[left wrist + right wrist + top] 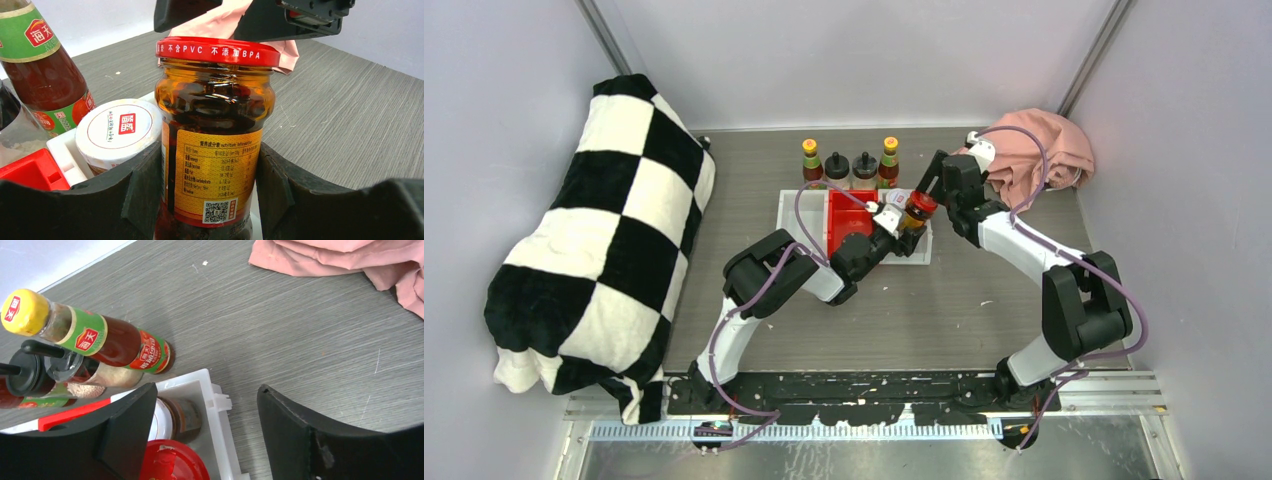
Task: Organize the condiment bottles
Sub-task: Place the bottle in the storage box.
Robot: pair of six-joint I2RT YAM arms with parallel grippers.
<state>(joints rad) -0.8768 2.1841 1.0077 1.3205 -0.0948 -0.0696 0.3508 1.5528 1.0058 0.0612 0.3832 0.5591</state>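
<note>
A squat dark jar [215, 125] with a red lid [217, 50] and a yellow label stands upright between my left gripper's [210, 165] pads, which are shut on its sides. From above, the jar [917, 210] is over the right end of the white bin [919, 252]. My right gripper [206, 395] hangs open just above and behind the lid [172, 462], holding nothing. Behind the bins stand two yellow-capped sauce bottles [811, 160] [889, 160] with two black-lidded shakers [836, 166] [864, 166] between them.
A white-lidded jar [120, 132] sits in the white bin's right compartment, beside the red bin [849, 215]. A pink cloth [1034, 150] lies at the back right. A black-and-white checked blanket [604, 230] fills the left side.
</note>
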